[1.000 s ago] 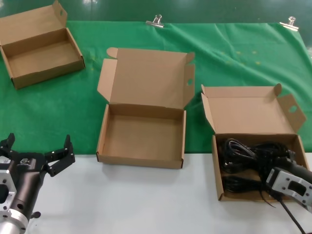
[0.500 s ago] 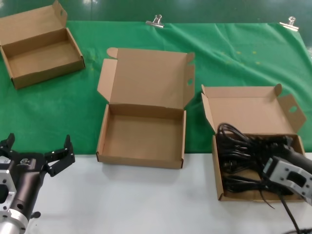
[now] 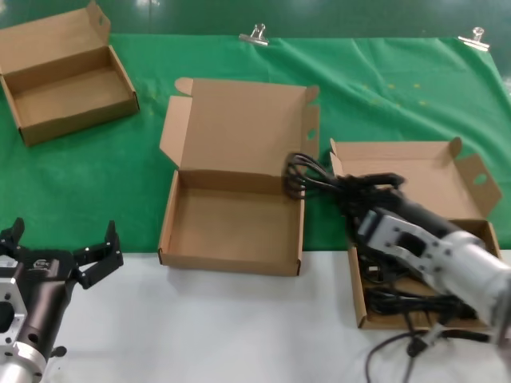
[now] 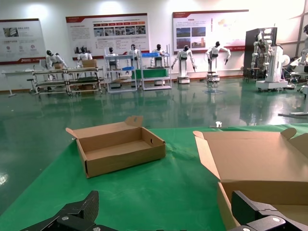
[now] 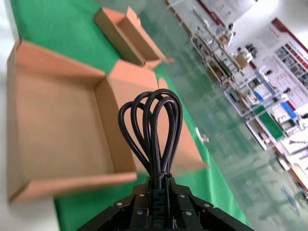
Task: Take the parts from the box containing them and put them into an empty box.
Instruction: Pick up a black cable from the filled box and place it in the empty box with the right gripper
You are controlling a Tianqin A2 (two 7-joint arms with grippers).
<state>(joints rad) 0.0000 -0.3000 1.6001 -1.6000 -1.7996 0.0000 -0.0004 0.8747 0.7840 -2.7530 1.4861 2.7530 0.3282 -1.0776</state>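
Observation:
My right gripper (image 3: 350, 191) is shut on a bundle of black coiled cord (image 3: 302, 174), one of the parts, and holds it in the air between the two near boxes. The bundle's loops (image 5: 153, 120) stick out past the jaws, over the right wall of the empty box (image 3: 231, 231). In the right wrist view that box (image 5: 57, 120) lies open below. More cords (image 3: 399, 305) lie in the box containing them (image 3: 423, 171), partly hidden by my right arm. My left gripper (image 3: 60, 257) stands open at the lower left, holding nothing (image 4: 166, 211).
A smaller open cardboard box (image 3: 68, 76) sits at the far left on the green cloth (image 3: 383, 96). Two metal clips (image 3: 254, 34) hold the cloth's back edge. White tabletop (image 3: 223, 327) runs along the front.
My right gripper has lifted a cord bundle out of the right box and carried it up and to the left, to the empty box's right wall. The left arm has not moved.

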